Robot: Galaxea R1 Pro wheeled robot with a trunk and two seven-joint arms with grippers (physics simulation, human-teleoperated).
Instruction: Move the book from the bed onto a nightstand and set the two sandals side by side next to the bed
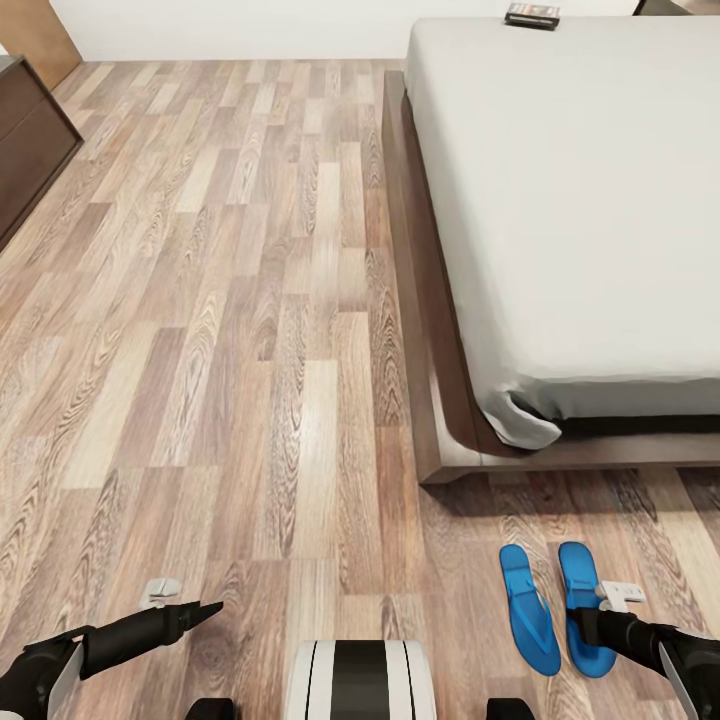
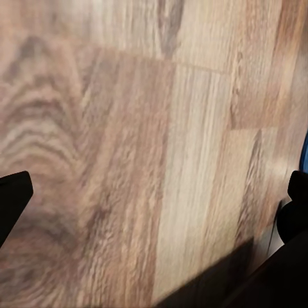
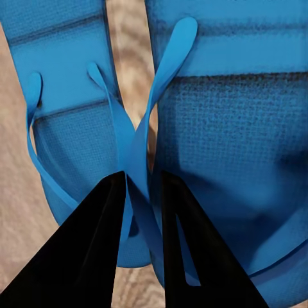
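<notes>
Bed [image 1: 570,200]: white mattress on dark frame, along right side of plank floor [image 1: 200,330]. Dresser [image 1: 25,150] at floor's far left edge. Sandals [image 1: 528,608], blue pair, side by side on floor just off bed's foot. Book [image 1: 531,15] at mattress far edge. Right gripper [image 3: 142,183] over right sandal [image 3: 224,128], jaws pinching its strap [image 3: 163,70]. Left gripper [image 1: 205,610] low over bare floor; jaws open.

You're in a home bedroom.
You see a low bed [image 1: 580,200] with a plain white mattress on a dark wooden frame, wood-plank floor [image 1: 220,330], a dark dresser [image 1: 25,150] by the white wall [image 1: 230,25], and blue sandals [image 1: 555,605] at the bed's foot.
</notes>
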